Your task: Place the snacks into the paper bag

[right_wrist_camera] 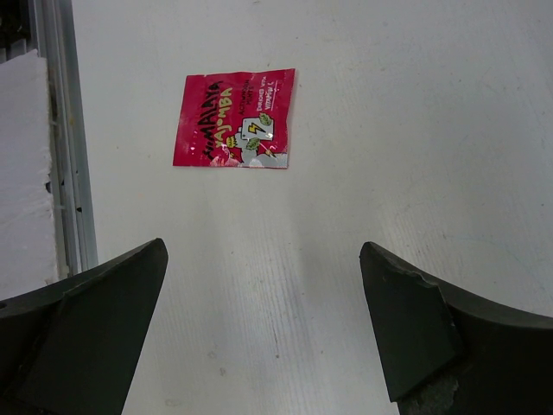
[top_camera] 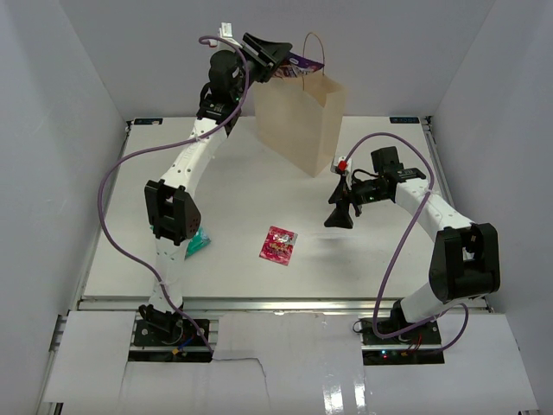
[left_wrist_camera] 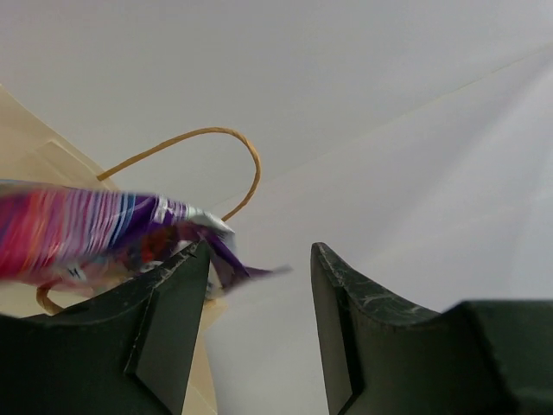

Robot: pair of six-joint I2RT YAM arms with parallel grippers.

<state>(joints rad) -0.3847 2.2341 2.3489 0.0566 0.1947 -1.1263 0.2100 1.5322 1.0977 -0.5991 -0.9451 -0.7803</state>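
Right gripper [right_wrist_camera: 263,249] fingers fill the bottom of its wrist view, jaws wide apart, nothing between them. It hovers above the tabletop [top_camera: 259,186], right of centre. Red-pink sachet [right_wrist_camera: 235,118] lies flat on the tabletop ahead of it, well apart from the fingers; top view puts it near front-centre. Left gripper [top_camera: 275,57] is up high at the back, just beside the mouth of the paper bag [top_camera: 302,121]. Jaws apart. Purple-and-white pack [left_wrist_camera: 104,229] touches the tip of one finger, not clamped between the two, and looks blurred. Twine handle [left_wrist_camera: 220,138] loops right behind it. Paper bag stands upright at the rear of the tabletop. Teal-and-white pack [top_camera: 200,243] on the tabletop at left, mostly hidden under the left arm.
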